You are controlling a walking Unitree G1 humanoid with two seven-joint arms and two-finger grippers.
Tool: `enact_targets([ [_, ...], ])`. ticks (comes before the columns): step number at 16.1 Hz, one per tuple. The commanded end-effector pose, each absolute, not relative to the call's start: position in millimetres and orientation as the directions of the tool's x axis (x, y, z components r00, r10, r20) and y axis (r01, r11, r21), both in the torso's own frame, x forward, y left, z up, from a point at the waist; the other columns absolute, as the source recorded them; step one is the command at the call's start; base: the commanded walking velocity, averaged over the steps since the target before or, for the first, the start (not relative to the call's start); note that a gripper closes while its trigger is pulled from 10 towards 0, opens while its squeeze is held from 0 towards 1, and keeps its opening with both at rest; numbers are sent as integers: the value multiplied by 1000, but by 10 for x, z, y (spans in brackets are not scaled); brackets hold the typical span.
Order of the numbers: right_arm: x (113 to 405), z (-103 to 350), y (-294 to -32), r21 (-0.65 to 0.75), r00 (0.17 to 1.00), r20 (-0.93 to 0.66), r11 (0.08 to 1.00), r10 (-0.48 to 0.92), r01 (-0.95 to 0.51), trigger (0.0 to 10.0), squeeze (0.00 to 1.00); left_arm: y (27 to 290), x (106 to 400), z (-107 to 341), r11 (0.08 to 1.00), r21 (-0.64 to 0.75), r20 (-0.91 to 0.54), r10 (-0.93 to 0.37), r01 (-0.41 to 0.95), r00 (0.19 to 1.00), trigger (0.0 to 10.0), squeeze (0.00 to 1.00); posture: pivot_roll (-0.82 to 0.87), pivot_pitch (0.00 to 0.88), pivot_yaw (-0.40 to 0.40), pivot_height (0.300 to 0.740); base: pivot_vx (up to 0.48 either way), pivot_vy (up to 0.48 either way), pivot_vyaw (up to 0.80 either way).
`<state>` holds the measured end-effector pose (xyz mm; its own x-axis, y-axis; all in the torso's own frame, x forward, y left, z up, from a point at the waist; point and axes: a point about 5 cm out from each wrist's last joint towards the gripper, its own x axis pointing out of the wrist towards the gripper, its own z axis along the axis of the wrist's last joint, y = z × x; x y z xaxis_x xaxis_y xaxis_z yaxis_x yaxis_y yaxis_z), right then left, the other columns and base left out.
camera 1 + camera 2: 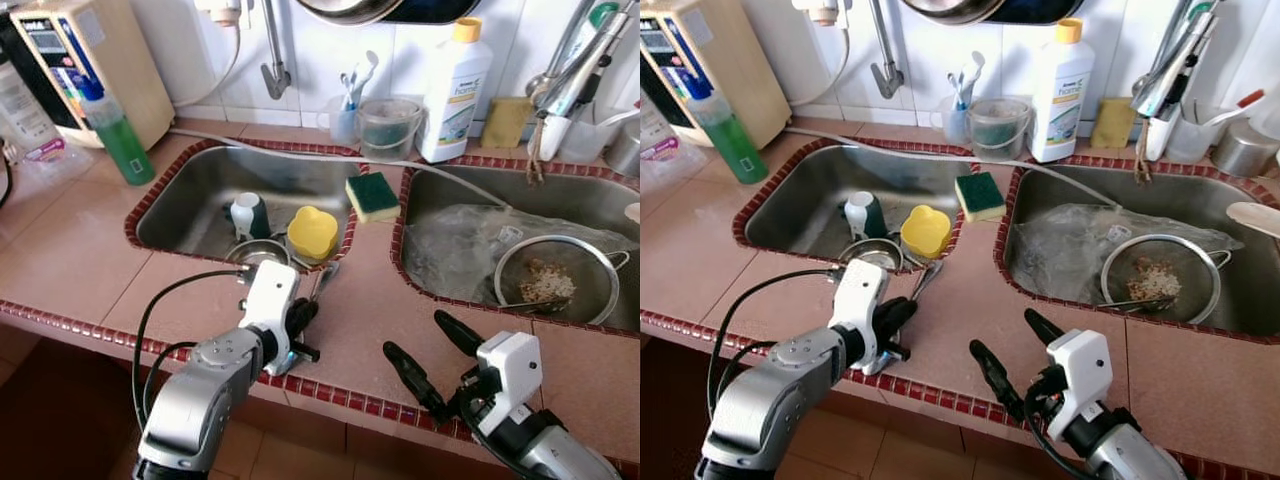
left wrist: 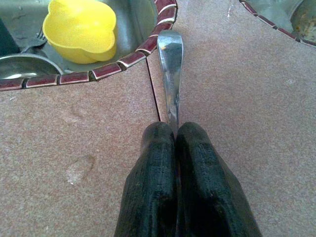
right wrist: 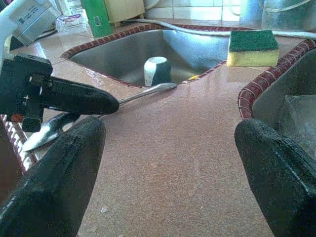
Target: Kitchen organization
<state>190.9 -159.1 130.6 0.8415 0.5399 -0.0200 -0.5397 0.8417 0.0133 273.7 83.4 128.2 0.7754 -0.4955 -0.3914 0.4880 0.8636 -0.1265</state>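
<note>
The left gripper [image 2: 175,143] is pinching a spoon [image 2: 170,64] lying on the counter [image 1: 370,310] near the left sink [image 1: 200,190]; judged light, stiff and slippery, best gripped mid-handle, while the right gripper [image 1: 430,355] is hovering spread.

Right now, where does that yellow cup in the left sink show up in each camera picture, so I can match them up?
Left eye view: yellow cup in the left sink's near right corner, behind the left gripper.
Right eye view: same corner.
Left wrist view: past the red tile rim, beyond the spoon handle in the shut fingers; cup at.
Right wrist view: I can't make it out.
Shared landmark: green-and-yellow sponge on the divider between the sinks.
</note>
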Motion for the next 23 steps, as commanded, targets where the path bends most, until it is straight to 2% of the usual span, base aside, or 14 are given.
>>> enact_targets([
  [1, 1907, 1355, -1554, 15, 832, 0, 832, 555, -555, 10000, 0, 876, 2713, 1173, 872, -149, -448, -480, 466, 754, 0, 0, -280, 127, 97, 740, 0, 0, 0],
  [7, 1936, 1353, -1533, 15, 827, 3, 827, 562, -562, 10000, 0, 850, 2784, 1389, 859, -164, -384, -509, 485, 770, 0, 0, -275, 117, 93, 740, 0, 0, 0],
  [16, 1950, 1337, -1503, 15, 820, 5, 820, 572, -572, 10000, 0, 778, 2748, 1513, 814, -156, -393, -570, 559, 721, 0, 0, -276, 100, 98, 740, 0, 0, 0],
  [23, 1949, 1329, -1481, 20, 822, 8, 821, 570, -570, 10000, 0, 792, 2804, 1636, 820, -156, -349, -568, 551, 746, 0, 0, -275, 104, 104, 740, 0, 0, 0],
])
